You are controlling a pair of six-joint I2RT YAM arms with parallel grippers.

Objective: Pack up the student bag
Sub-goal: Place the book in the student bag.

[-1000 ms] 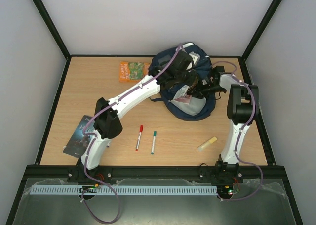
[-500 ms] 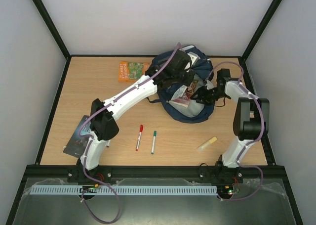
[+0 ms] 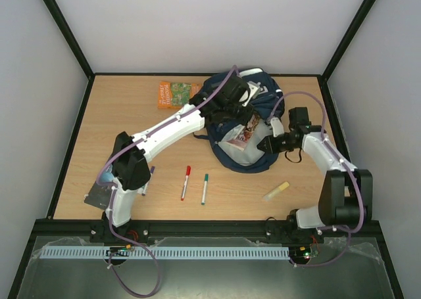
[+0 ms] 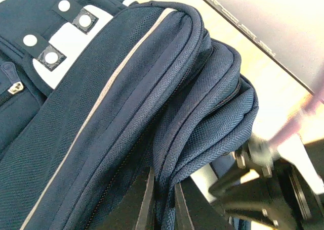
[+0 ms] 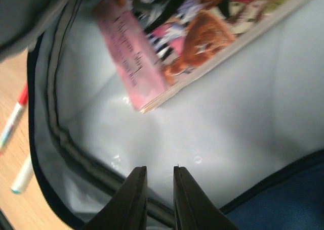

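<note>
One student bag (image 3: 245, 163) (book (image 5: 172, 33) inside), left fingers (image 4: 145, 204) pinching fabric

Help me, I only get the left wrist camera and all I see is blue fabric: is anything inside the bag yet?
Observer: Yes. The right wrist camera looks into the open bag and shows a colourful book lying inside.
Operator: Where is the right gripper?
Observer: The right gripper is at the rim of the opening, pointing inward, apart from the book.
Operator: What is left outside?
Observer: From above: a red pen, a green pen and a small yellow item in front of the bag, and an orange booklet beside it at the back.
</note>
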